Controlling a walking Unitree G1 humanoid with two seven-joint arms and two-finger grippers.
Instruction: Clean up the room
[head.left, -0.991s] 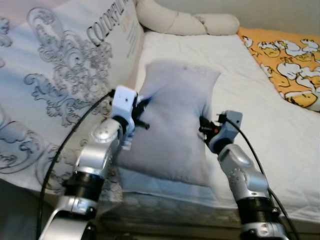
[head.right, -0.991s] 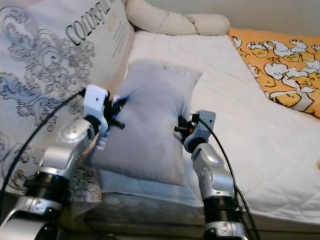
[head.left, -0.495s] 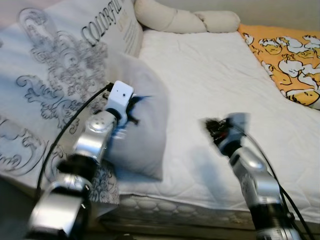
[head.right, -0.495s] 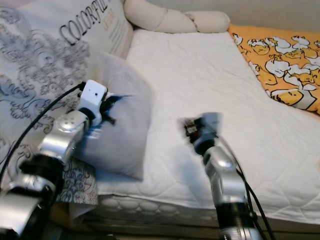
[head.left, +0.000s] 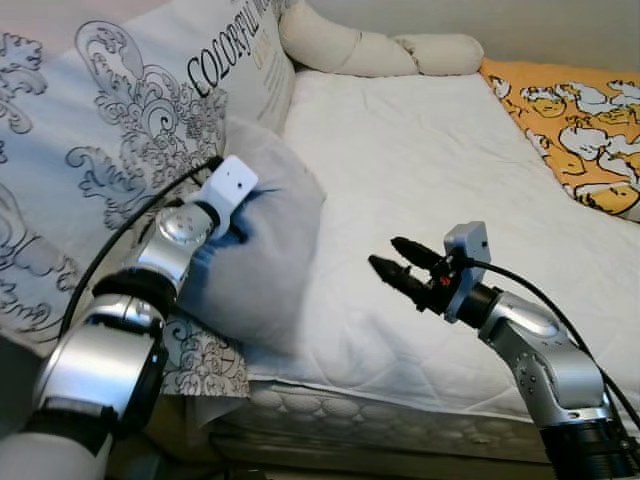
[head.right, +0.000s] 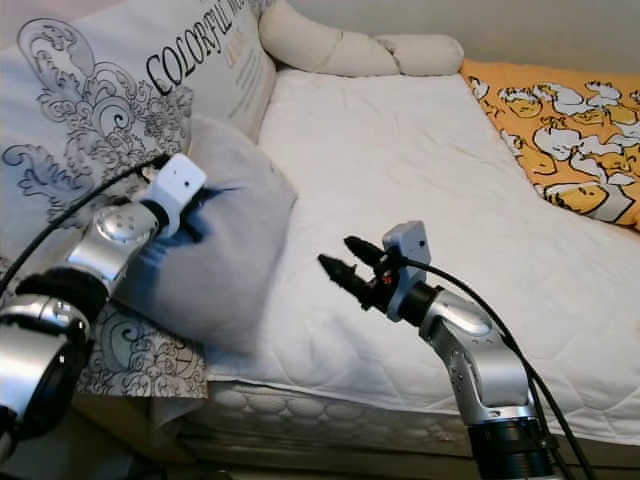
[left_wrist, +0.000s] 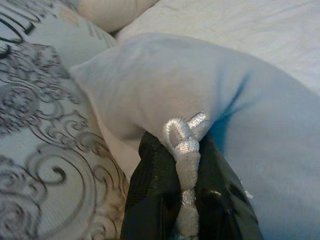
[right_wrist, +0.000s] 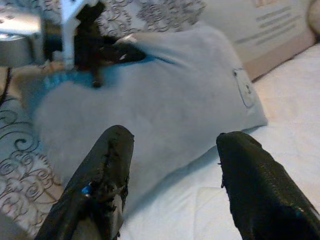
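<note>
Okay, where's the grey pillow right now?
The grey pillow is on the robot's left at the edge of the white mattress, leaning against the big patterned cushion, with the left gripper shut on its edge.

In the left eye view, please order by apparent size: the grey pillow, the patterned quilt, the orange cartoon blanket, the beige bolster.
1. Patterned grey-white quilt with scroll print; nearness may exaggerate it.
2. Plain grey fabric pillow.
3. Orange cartoon-print blanket and long beige bolster: look alike, and the blanket is cut off.

My left gripper (left_wrist: 185, 165) has dragged the grey pillow (head.left: 262, 250) leftward against the patterned cushion (head.left: 110, 170). My right gripper (head.left: 398, 265) has let go and now hangs spread above the mattress (head.left: 420, 150).
</note>
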